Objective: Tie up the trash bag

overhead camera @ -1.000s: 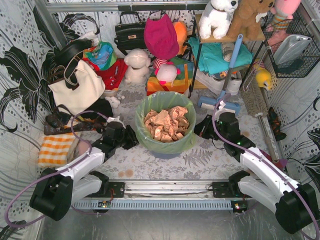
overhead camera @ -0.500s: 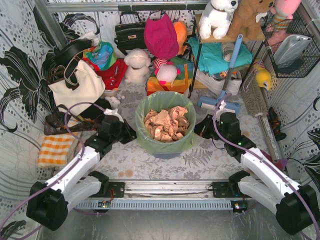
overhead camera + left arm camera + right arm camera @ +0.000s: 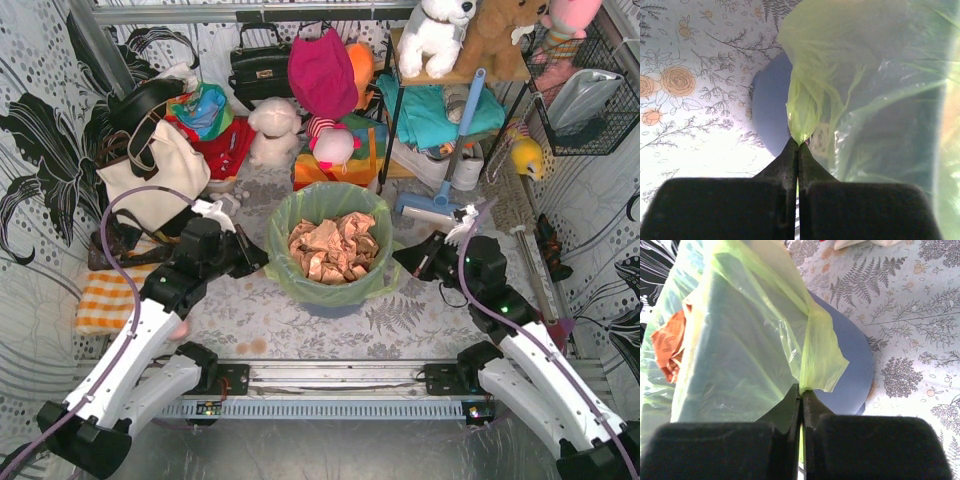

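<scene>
I see left tool pinched shut on trash bag rim, bag's left side; right tool pinched shut on rim fold, right side. Bag between tools.

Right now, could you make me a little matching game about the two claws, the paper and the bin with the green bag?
1 left gripper
2 right gripper
3 crumpled paper
4 bin

a tan, inside the trash bag
b blue-grey, lined by the bag
c shut on the bag's left rim
d shut on the bag's right rim

Pairs: 1-c, 2-d, 3-a, 4-b
</scene>
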Motion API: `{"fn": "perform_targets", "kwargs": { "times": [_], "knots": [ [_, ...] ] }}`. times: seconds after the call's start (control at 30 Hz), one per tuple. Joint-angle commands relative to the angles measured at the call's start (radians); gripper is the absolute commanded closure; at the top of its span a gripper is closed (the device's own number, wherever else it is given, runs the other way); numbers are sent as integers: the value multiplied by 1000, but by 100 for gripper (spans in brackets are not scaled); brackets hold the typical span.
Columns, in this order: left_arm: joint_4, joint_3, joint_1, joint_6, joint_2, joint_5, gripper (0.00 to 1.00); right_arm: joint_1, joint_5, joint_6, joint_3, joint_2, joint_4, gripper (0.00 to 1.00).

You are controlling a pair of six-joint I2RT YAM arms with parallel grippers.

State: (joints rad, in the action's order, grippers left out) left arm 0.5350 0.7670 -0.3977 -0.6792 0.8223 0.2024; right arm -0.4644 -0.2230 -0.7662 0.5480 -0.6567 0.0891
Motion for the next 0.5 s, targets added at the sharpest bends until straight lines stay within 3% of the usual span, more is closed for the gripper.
{"fn": "perform_targets", "kwargs": {
  "times": [0.0,0.47],
  "knots": [
    [67,66,1,26,-24,16,100,-4,17,-2,36,75,65,100],
    [17,128,2,-25,-87,54,100,-4,19,-57,98,172,91,100]
  ]
}}
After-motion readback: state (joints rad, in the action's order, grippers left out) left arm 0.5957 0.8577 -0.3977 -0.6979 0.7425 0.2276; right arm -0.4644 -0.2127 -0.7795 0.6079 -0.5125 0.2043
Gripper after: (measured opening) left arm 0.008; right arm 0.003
